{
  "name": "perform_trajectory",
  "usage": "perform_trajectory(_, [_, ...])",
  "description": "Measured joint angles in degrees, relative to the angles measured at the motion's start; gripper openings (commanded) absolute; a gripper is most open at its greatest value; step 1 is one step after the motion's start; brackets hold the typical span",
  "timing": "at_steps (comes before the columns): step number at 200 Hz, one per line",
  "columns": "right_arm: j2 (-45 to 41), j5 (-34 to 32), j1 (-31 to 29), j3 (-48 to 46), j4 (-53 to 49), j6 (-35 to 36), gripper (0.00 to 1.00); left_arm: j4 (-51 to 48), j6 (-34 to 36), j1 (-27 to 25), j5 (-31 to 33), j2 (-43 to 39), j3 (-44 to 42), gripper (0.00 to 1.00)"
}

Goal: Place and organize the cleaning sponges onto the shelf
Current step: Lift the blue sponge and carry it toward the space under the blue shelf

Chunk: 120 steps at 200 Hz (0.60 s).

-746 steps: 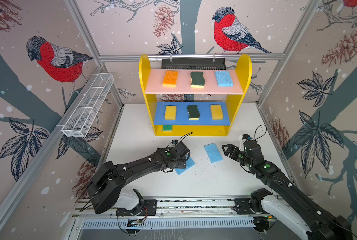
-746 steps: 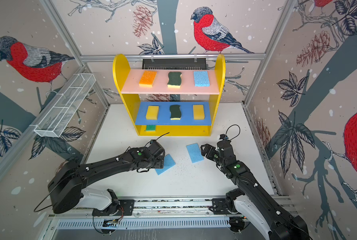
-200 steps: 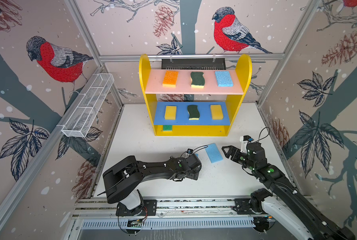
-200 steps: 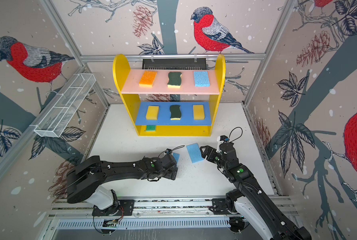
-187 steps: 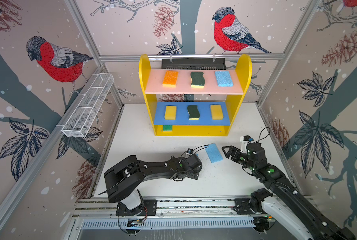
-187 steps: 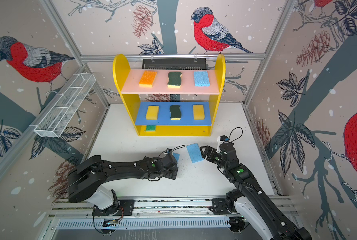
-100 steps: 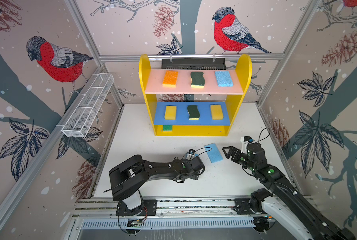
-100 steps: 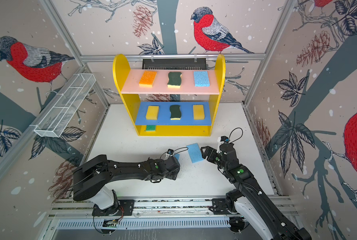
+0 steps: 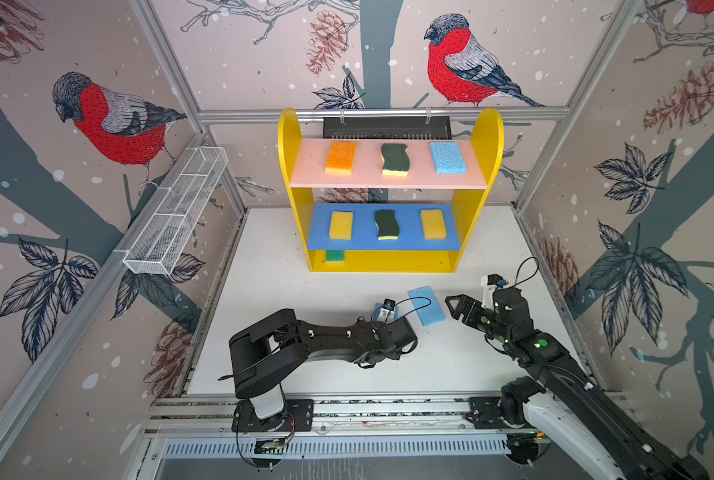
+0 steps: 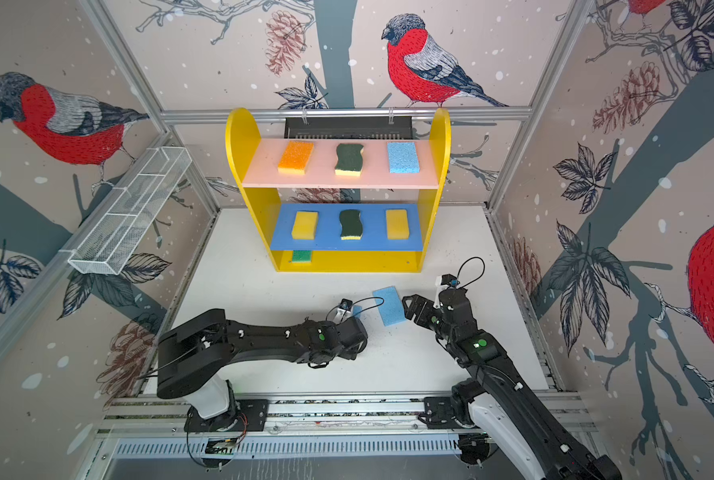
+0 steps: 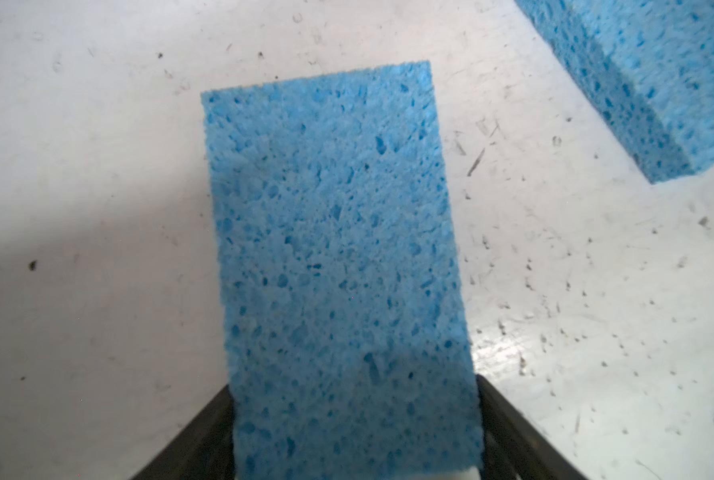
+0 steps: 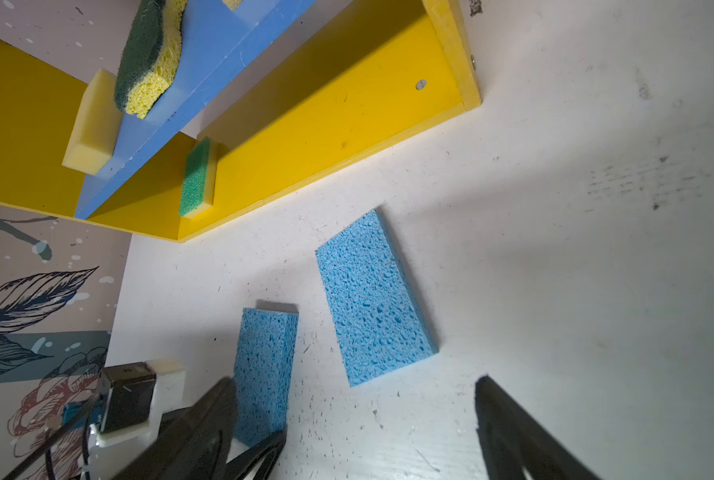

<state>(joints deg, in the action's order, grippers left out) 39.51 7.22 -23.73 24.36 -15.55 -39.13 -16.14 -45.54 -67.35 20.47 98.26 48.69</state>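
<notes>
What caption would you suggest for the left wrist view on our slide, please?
Light blue sponge between the left gripper's fingers, white table behind, second blue sponge lying nearby.

The white surface (image 9: 272,299) under my left claw (image 9: 382,316) is scuffed and peppered with dark specks. Wallpaper (image 9: 239,54) on every side shows red-breasted birds (image 9: 114,120), pine cones (image 9: 326,45) and dark leaves (image 9: 51,286) on pale pink, framed by silver metal posts (image 9: 170,66). High on the wall (image 9: 76,232) out beyond my left claw hangs a white wire basket (image 9: 176,216). Far ahead of my right claw (image 9: 457,309), a black slotted panel (image 9: 386,126) hangs from the back rail (image 9: 243,117).
</notes>
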Motion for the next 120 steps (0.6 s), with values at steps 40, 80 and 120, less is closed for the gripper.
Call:
perform_trajectory(40, [-0.4, -0.8, 0.1, 0.2, 0.0, 0.2, 0.89, 1.6, -0.6, -0.1, 1.2, -0.7, -1.5, 0.67])
perform_trajectory(80, [-1.8, -2.0, 0.1, 0.3, -1.4, 0.5, 0.89, 1.8, -1.4, -0.2, 2.5, -0.5, -1.5, 0.60])
perform_trajectory(120, [-3.8, -4.1, 0.1, 1.0, -2.9, 1.5, 0.89, 1.8, -2.4, -0.2, 3.5, -0.3, -0.9, 0.57])
